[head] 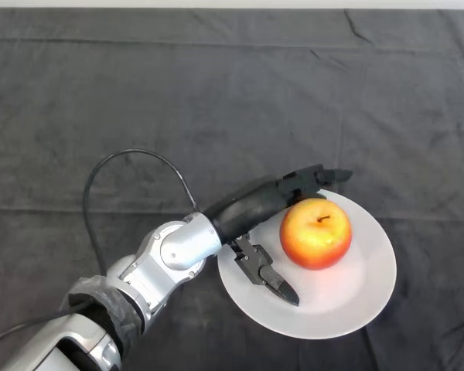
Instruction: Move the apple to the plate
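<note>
A red and yellow apple (315, 233) stands upright on a white plate (363, 297) at the right of the head view, stem up. My left hand (257, 205) reaches in from the lower left and lies over the plate's left part. Its fingers (313, 178) stretch straight along the far side of the apple, close to it or just touching. Its thumb (269, 277) points out over the plate on the near side, apart from the apple. The hand is open and the apple sits between thumb and fingers.
The table is covered by a dark creased cloth (178, 93). My silver-grey arm (151, 267) crosses the lower left.
</note>
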Motion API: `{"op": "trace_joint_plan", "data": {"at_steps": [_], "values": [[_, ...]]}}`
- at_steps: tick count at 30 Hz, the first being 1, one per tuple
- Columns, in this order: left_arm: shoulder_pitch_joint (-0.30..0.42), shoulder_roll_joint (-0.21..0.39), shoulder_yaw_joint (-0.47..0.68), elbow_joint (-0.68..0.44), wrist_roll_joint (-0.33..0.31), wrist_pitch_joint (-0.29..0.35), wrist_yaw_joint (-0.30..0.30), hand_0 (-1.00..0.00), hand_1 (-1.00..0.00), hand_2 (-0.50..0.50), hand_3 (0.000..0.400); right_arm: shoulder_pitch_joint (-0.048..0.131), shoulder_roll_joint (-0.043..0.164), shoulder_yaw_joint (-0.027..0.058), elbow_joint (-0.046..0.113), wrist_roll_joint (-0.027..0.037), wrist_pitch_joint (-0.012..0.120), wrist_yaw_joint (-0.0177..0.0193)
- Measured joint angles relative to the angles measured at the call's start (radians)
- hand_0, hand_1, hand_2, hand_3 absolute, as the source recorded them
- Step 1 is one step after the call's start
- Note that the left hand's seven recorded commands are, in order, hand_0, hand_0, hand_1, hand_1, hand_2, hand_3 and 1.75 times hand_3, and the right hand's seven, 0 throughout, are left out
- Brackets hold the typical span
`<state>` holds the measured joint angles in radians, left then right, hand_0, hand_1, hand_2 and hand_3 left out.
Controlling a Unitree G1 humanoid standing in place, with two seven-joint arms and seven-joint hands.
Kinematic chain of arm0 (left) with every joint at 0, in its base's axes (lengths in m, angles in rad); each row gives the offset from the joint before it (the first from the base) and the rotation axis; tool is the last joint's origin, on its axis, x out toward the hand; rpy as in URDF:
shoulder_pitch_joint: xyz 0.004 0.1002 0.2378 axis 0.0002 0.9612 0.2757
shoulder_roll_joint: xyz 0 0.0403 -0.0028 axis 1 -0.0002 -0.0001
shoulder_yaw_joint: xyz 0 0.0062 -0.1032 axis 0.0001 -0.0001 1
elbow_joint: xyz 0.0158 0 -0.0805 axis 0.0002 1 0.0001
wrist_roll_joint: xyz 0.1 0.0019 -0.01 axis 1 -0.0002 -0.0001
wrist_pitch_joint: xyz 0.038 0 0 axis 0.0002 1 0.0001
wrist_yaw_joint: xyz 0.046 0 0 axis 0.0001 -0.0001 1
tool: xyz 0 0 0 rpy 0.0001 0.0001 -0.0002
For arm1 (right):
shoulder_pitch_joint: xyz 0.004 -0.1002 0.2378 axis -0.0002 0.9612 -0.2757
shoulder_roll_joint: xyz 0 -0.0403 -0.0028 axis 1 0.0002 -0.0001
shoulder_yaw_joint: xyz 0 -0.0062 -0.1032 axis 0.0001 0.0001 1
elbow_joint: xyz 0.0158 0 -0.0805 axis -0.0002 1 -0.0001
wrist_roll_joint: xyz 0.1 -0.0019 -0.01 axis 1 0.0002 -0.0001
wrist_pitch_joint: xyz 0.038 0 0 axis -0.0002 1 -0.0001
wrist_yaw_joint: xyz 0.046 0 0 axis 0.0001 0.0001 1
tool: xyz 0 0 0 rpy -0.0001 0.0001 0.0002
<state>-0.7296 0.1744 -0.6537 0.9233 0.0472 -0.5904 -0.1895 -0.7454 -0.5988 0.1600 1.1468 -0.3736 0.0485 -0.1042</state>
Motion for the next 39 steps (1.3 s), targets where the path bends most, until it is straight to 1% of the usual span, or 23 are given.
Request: {"op": "trace_joint_plan", "data": {"at_steps": [8,13,17,24,27,35,39], "values": [[-0.011,0.002,0.001,0.021,-0.010,0.003,0.000,0.00,0.00,0.00,0.000,0.000,0.000,0.0000,0.000,0.0000,0.000,0.0000],[-0.012,0.013,0.006,0.021,-0.022,0.012,-0.015,0.00,0.00,0.00,0.000,0.000,0.000,0.0000,0.000,0.0000,0.000,0.0000],[-0.012,0.035,0.016,0.019,-0.024,0.012,-0.019,0.00,0.00,0.00,0.000,0.000,0.000,0.0000,0.000,0.0000,0.000,0.0000],[-0.012,0.083,0.074,0.015,-0.024,0.012,-0.019,0.00,0.00,0.00,0.000,0.000,0.000,0.0000,0.000,0.0000,0.000,0.0000],[-0.012,0.112,0.094,-0.013,-0.024,0.011,-0.018,0.00,0.00,0.00,0.000,0.000,0.000,0.0000,0.000,0.0000,0.000,0.0000],[-0.012,0.149,0.167,-0.024,-0.034,-0.024,-0.026,0.00,0.00,0.00,0.000,0.000,0.000,0.0000,0.000,0.0000,0.000,0.0000],[-0.011,0.184,0.216,-0.024,-0.044,-0.056,-0.041,0.00,0.00,0.00,0.000,0.000,0.000,0.0000,0.000,0.0000,0.000,0.0000]]}}
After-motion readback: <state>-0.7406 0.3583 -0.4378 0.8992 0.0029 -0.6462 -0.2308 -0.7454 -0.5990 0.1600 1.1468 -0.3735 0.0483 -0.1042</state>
